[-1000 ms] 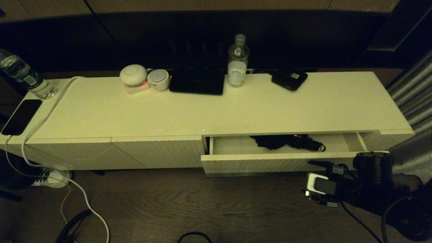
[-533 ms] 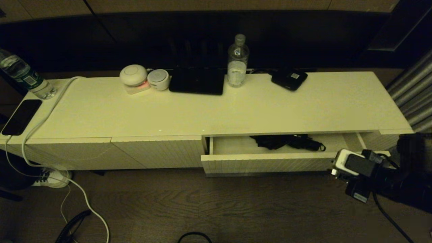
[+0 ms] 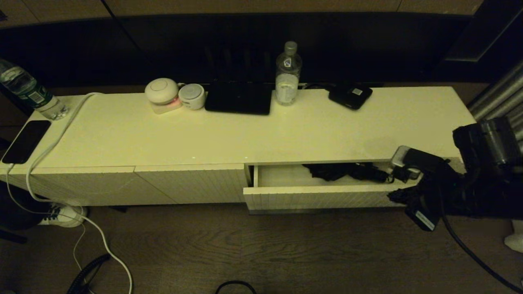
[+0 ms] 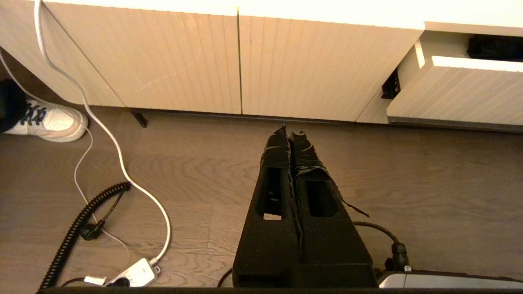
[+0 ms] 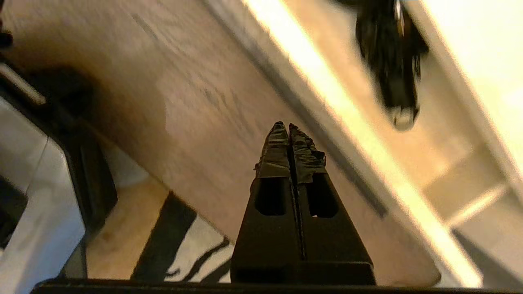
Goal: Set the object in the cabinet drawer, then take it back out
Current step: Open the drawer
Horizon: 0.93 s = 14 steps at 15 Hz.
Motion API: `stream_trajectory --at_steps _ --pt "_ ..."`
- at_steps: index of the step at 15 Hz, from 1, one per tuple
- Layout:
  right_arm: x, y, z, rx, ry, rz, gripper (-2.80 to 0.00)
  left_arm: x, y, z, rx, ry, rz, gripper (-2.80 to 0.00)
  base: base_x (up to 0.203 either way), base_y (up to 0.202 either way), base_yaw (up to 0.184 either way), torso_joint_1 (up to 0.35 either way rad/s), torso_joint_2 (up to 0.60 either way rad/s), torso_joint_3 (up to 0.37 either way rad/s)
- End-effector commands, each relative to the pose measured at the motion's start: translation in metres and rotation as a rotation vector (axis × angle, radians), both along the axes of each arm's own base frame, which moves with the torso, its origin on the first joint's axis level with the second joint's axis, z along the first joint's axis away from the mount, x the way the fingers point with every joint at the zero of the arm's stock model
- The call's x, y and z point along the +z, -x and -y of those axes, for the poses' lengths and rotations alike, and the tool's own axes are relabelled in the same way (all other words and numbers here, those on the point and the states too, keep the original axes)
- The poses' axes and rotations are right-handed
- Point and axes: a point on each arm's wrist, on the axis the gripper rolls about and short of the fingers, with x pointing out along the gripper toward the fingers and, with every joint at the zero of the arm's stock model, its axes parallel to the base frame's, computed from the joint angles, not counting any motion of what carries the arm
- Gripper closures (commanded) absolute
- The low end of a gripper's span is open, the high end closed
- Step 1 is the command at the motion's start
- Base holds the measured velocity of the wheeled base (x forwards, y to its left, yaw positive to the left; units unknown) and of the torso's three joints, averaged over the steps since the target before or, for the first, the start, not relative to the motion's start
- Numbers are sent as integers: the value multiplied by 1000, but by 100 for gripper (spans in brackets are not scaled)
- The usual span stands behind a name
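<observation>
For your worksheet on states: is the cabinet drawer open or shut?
Open: the drawer is pulled out, with the umbrella visible inside.

Two clear plastic water bottles are counted: one at the back of the cabinet top [image 3: 287,75], one at its far left end [image 3: 28,92]. Two round white devices [image 3: 162,90] [image 3: 192,96] are seen side by side. One flat black rectangular pad [image 3: 239,98], one flat black device with a white label [image 3: 350,96] and one dark smartphone [image 3: 25,141] are counted. One black folding umbrella [image 3: 347,171] is seen in the one open white ribbed drawer [image 3: 318,198]. Two ribbed white panels [image 4: 135,61] [image 4: 310,69], two white cables [image 3: 49,147], one coiled black cord [image 4: 77,228] and one white sneaker [image 4: 45,120] are counted. Two black grippers are seen, the left gripper [image 4: 291,134] and the right gripper [image 5: 288,132].
</observation>
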Motion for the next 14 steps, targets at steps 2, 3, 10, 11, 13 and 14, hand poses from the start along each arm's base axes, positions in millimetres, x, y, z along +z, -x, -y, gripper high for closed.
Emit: stream_trajectory --at_steps 2,3,10,11,13,14 --pt "-13 -42 -19 1 28 -30 0 0 0 0 1 1 2 0 0 0 0 0 0 0" --pt "-14 -53 -23 -18 41 -22 0 0 0 0 1 1 2 0 0 0 0 0 0 0" --pt "-24 -92 -30 -138 95 -2 0 0 0 0 1 1 2 0 0 0 0 0 0 0" --pt "-26 -95 -31 -156 95 -5 0 0 0 0 1 1 2 0 0 0 0 0 0 0" --pt "-28 -99 -30 -177 96 -5 0 0 0 0 1 1 2 0 0 0 0 0 0 0" --pt "-28 -102 -30 -181 92 -2 0 0 0 0 1 1 2 0 0 0 0 0 0 0"
